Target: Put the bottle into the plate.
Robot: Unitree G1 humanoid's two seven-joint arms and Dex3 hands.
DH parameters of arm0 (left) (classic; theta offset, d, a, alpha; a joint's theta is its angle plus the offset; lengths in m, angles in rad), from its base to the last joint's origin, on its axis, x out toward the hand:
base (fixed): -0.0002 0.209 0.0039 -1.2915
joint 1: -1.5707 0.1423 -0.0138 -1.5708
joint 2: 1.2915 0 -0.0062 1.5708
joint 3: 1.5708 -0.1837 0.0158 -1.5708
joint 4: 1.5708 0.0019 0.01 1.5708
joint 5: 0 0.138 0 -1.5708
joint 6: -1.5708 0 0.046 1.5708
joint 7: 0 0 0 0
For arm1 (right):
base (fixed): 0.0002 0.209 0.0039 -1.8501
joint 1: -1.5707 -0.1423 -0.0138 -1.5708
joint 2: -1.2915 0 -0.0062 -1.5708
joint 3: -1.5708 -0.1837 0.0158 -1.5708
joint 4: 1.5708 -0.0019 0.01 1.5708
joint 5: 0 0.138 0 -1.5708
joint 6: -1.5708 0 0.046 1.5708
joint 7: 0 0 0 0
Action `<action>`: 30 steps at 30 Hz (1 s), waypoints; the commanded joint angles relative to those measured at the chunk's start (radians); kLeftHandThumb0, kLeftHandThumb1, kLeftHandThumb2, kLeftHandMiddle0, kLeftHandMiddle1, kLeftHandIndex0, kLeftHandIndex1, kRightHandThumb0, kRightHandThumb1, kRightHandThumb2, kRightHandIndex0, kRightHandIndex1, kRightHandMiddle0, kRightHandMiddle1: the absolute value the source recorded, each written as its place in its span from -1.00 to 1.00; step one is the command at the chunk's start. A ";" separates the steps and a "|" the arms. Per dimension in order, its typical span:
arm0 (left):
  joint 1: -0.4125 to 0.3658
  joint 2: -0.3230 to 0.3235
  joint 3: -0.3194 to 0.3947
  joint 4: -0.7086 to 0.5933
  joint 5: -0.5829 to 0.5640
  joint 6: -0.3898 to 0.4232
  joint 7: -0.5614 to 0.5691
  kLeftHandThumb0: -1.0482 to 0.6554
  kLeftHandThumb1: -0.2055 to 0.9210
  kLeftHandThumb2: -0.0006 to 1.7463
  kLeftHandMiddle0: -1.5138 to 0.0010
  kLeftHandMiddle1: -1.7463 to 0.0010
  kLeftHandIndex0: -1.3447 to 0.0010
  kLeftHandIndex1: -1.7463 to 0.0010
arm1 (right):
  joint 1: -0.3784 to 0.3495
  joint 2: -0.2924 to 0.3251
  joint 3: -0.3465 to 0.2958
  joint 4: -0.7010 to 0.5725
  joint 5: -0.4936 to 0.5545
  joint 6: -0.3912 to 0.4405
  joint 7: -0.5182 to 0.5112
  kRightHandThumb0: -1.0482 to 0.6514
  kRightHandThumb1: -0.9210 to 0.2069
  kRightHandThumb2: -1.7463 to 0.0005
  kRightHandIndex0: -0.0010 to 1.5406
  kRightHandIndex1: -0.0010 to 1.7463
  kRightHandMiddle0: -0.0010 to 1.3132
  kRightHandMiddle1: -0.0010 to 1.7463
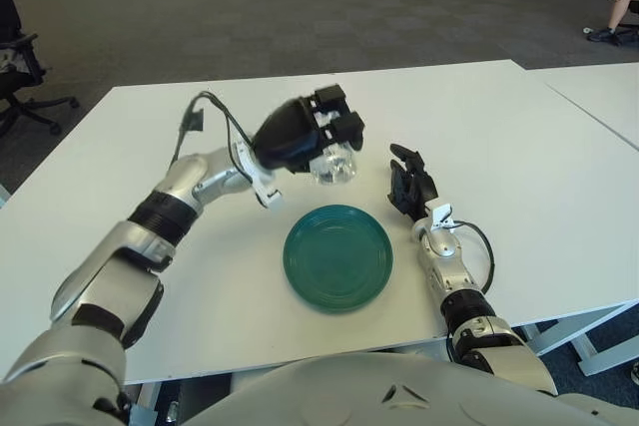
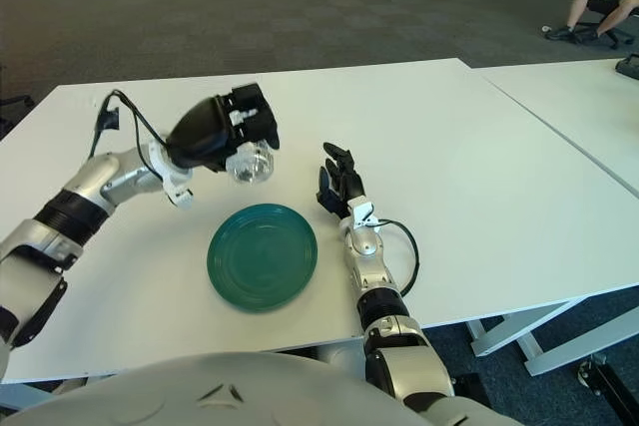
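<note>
My left hand [image 1: 318, 132] is raised above the white table [image 1: 519, 137], its fingers wrapped around a clear bottle [image 1: 334, 164] that points down and toward the near side. The bottle hangs in the air just beyond the far edge of the green plate [image 1: 337, 257], apart from it. The plate lies flat near the table's near edge. My right hand [image 1: 409, 182] shows just right of the plate, fingers loosely spread and holding nothing.
</note>
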 commanded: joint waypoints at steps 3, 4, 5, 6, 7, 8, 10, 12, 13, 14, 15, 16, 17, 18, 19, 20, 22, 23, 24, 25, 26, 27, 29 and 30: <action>0.006 -0.013 -0.008 -0.006 -0.004 -0.043 -0.072 0.23 -0.42 0.75 -0.04 -0.91 0.21 -1.00 | 0.027 -0.006 0.001 0.067 -0.029 -0.010 -0.056 -0.64 -1.00 0.08 -0.70 -0.99 -1.00 -0.47; 0.009 -0.017 -0.011 -0.006 0.006 -0.051 -0.075 0.23 -0.40 0.73 -0.03 -0.91 0.22 -1.00 | 0.025 -0.006 0.003 0.073 -0.035 -0.019 -0.068 -0.64 -1.00 0.09 -0.68 -0.99 -1.00 -0.45; 0.013 -0.022 -0.011 -0.008 0.020 -0.056 -0.071 0.23 -0.39 0.72 -0.02 -0.91 0.23 -1.00 | 0.024 -0.006 0.006 0.078 -0.041 -0.026 -0.077 -0.65 -1.00 0.09 -0.68 -0.98 -1.00 -0.43; 0.016 -0.025 -0.010 -0.010 0.030 -0.060 -0.069 0.23 -0.39 0.72 -0.02 -0.91 0.23 -1.00 | 0.022 -0.006 0.008 0.083 -0.045 -0.032 -0.083 -0.65 -1.00 0.09 -0.67 -0.98 -1.00 -0.42; 0.023 -0.028 -0.010 -0.020 0.050 -0.061 -0.058 0.23 -0.38 0.72 -0.02 -0.91 0.24 -1.00 | 0.019 -0.007 0.012 0.087 -0.052 -0.038 -0.090 -0.65 -1.00 0.09 -0.66 -0.98 -1.00 -0.41; 0.028 -0.031 -0.009 -0.027 0.065 -0.063 -0.049 0.23 -0.37 0.71 -0.01 -0.91 0.24 -1.00 | 0.017 -0.008 0.015 0.090 -0.057 -0.043 -0.096 -0.65 -1.00 0.10 -0.65 -0.97 -1.00 -0.38; 0.036 -0.024 -0.005 -0.056 0.112 -0.070 -0.022 0.23 -0.37 0.72 0.00 -0.93 0.25 -1.00 | 0.012 -0.011 0.021 0.090 -0.065 -0.047 -0.100 -0.64 -1.00 0.10 -0.64 -0.97 -1.00 -0.35; 0.039 -0.021 -0.001 -0.069 0.138 -0.075 -0.008 0.23 -0.37 0.73 0.01 -0.96 0.24 -1.00 | 0.010 -0.012 0.024 0.091 -0.066 -0.048 -0.101 -0.63 -1.00 0.11 -0.63 -0.97 -1.00 -0.32; 0.047 -0.014 0.004 -0.084 0.151 -0.082 0.003 0.23 -0.38 0.73 0.01 -0.96 0.24 -1.00 | 0.010 -0.012 0.024 0.088 -0.060 -0.042 -0.092 -0.62 -1.00 0.11 -0.63 -0.97 -1.00 -0.32; 0.053 -0.010 0.008 -0.094 0.161 -0.086 0.012 0.23 -0.43 0.78 -0.01 -0.97 0.21 -1.00 | 0.009 -0.012 0.024 0.086 -0.055 -0.037 -0.086 -0.61 -1.00 0.11 -0.62 -0.97 -1.00 -0.30; 0.058 0.004 0.013 -0.117 0.182 -0.091 0.023 0.23 -0.45 0.79 -0.02 -0.98 0.19 -1.00 | 0.010 -0.010 0.022 0.081 -0.042 -0.028 -0.072 -0.61 -1.00 0.12 -0.62 -0.97 -1.00 -0.29; 0.058 0.016 0.015 -0.132 0.201 -0.093 0.028 0.23 -0.52 0.84 -0.06 -0.99 0.14 -0.99 | 0.010 -0.008 0.019 0.077 -0.029 -0.020 -0.057 -0.61 -1.00 0.12 -0.62 -0.97 -1.00 -0.28; 0.058 0.023 0.016 -0.140 0.215 -0.093 0.032 0.23 -0.60 0.89 -0.10 -0.99 0.08 -0.97 | 0.011 -0.006 0.017 0.074 -0.021 -0.015 -0.048 -0.60 -1.00 0.12 -0.62 -0.97 -1.00 -0.26; 0.055 0.031 0.013 -0.147 0.231 -0.092 0.029 0.23 -0.63 0.90 -0.12 -0.99 0.06 -0.96 | 0.012 -0.005 0.013 0.070 -0.009 -0.007 -0.034 -0.60 -1.00 0.13 -0.62 -0.97 -1.00 -0.26; 0.054 0.035 0.011 -0.149 0.240 -0.090 0.028 0.23 -0.67 0.93 -0.14 -1.00 0.03 -0.95 | 0.013 -0.004 0.011 0.066 -0.002 -0.001 -0.026 -0.59 -1.00 0.13 -0.63 -0.97 -1.00 -0.25; 0.054 0.041 0.009 -0.153 0.249 -0.087 0.022 0.23 -0.69 0.95 -0.16 -1.00 0.00 -0.94 | 0.014 -0.003 0.009 0.063 0.006 0.005 -0.016 -0.59 -1.00 0.13 -0.63 -0.97 -1.00 -0.25; 0.054 0.049 0.007 -0.158 0.262 -0.080 0.015 0.23 -0.72 0.96 -0.17 -1.00 -0.01 -0.94 | 0.016 -0.003 0.005 0.057 0.014 0.016 -0.002 -0.59 -1.00 0.13 -0.64 -0.98 -1.00 -0.25; 0.054 0.052 0.007 -0.159 0.266 -0.077 0.013 0.23 -0.72 0.97 -0.18 -1.00 0.00 -0.95 | 0.017 -0.003 0.004 0.054 0.018 0.020 0.003 -0.58 -1.00 0.14 -0.64 -0.98 -1.00 -0.25; 0.054 0.053 0.006 -0.160 0.269 -0.075 0.013 0.23 -0.73 0.98 -0.18 -1.00 0.00 -0.96 | 0.017 -0.003 0.003 0.052 0.019 0.023 0.006 -0.58 -1.00 0.14 -0.65 -0.98 -1.00 -0.26; 0.053 0.055 0.005 -0.160 0.272 -0.075 0.014 0.23 -0.73 0.98 -0.18 -1.00 0.00 -0.96 | 0.018 -0.003 0.002 0.051 0.021 0.026 0.009 -0.58 -1.00 0.14 -0.65 -0.98 -1.00 -0.26; 0.049 0.057 0.003 -0.157 0.275 -0.077 0.016 0.23 -0.74 0.99 -0.19 -1.00 0.00 -0.97 | 0.018 -0.003 0.001 0.050 0.023 0.029 0.011 -0.58 -1.00 0.14 -0.65 -0.99 -1.00 -0.26; 0.046 0.058 0.002 -0.155 0.277 -0.079 0.018 0.23 -0.74 0.99 -0.19 -1.00 0.01 -0.98 | 0.018 -0.002 0.001 0.049 0.024 0.031 0.013 -0.58 -1.00 0.13 -0.65 -0.99 -1.00 -0.27; 0.039 0.061 -0.002 -0.148 0.281 -0.084 0.020 0.23 -0.73 0.99 -0.18 -1.00 0.02 -0.99 | 0.017 -0.002 -0.001 0.049 0.025 0.034 0.015 -0.58 -1.00 0.13 -0.66 -0.99 -1.00 -0.27; 0.037 0.062 -0.003 -0.147 0.282 -0.085 0.021 0.23 -0.72 0.99 -0.18 -1.00 0.03 -0.99 | 0.017 -0.002 -0.002 0.049 0.025 0.035 0.015 -0.58 -1.00 0.13 -0.66 -0.99 -1.00 -0.28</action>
